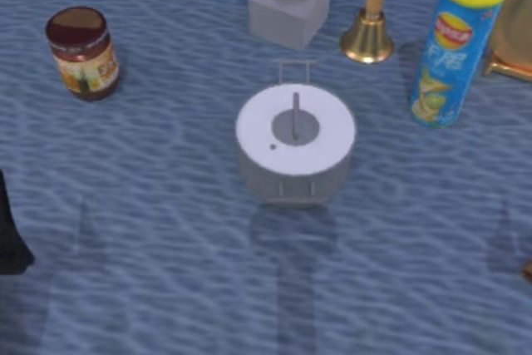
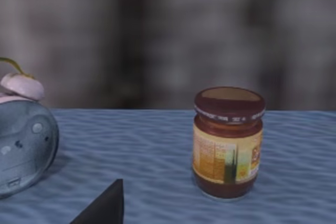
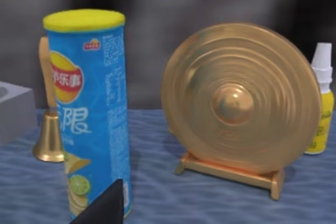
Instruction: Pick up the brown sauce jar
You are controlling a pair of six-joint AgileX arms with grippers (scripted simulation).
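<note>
A: Where is the brown sauce jar?

B: Upright on the blue table, well to the left of the white round lidded pot and a little farther back. Maroon lid on, label facing the left wrist camera. Nothing touches it.

A: Which arm takes it?

B: The left, I judge. The left gripper is a dark shape at the table's left edge, nearer the front than the pot and well apart from the jar. Its wrist view frames the jar squarely. The right arm is parked off to the right of the pot, barely in view.

A: Fingers spread or closed?

B: Cannot tell for either. Each wrist view shows only a dark wedge at its lower edge. Neither grips or touches anything that I can see.

A: How to do the reach well?

B: Come in level, centre the jar between the fingers, close on the glass body below the lid. The glass is smooth and round, so an off-centre squeeze could spin or tip it. A bluish rounded object stands beside the jar; keep clear of it.
</note>
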